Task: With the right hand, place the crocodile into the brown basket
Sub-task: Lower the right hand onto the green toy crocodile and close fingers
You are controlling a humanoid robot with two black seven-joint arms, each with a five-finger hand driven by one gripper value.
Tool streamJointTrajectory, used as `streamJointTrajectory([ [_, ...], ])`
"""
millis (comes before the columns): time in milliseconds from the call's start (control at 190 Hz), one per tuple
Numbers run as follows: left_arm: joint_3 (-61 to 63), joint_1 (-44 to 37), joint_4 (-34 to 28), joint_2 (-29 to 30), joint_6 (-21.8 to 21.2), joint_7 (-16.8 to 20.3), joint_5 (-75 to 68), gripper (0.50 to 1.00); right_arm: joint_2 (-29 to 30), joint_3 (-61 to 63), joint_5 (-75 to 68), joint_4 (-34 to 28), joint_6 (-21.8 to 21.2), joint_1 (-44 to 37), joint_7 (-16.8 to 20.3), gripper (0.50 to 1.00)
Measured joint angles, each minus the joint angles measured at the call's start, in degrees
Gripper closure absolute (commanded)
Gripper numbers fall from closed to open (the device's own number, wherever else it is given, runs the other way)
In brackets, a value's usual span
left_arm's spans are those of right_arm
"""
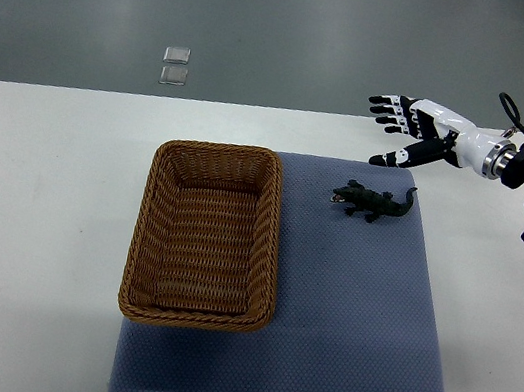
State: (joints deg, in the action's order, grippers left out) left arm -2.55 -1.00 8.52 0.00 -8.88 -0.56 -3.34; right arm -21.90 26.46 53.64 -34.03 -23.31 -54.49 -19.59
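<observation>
Status: task not yet begun in any material sense; no part of the placement is complete.

Crocodile (373, 201): a small dark toy lying flat on the blue mat (351, 324), to the right of the brown basket (219, 149) and near its far right corner, apart from the rim. Its snout points toward the basket and its tail away from it. Nothing is touching it.

Brown basket: rectangular wicker, upright, straddling the left edge of the mat on the white tabletop (35, 217). Its interior holds nothing that can be seen.

Right hand (418, 130): enters from the right, farther from the basket than the crocodile and beyond it toward the tabletop's far edge. The fingers (388, 103) are spread wide and straight, holding nothing. The hand appears to be in the air and not over the toy (its height cannot be fixed from this one view).

Left hand: not in view.

Outstanding, as a judgement: bring the hand over the crocodile, lower it, close the fingers on the body, lift, carry left over the basket rim and release inside. All of these are left to do.

Incidental: two small clear square items (174, 66) lie on the floor beyond the basket, off the tabletop and unrelated to the task.
</observation>
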Motion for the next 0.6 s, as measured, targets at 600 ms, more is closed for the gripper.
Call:
streamJointTrajectory([
  [600,0.0,0.0,0.0,0.0,0.0,0.0,0.0,0.500,4.1,-20.3,25.1,-1.0,10.3,-8.1,-2.0,0.576],
])
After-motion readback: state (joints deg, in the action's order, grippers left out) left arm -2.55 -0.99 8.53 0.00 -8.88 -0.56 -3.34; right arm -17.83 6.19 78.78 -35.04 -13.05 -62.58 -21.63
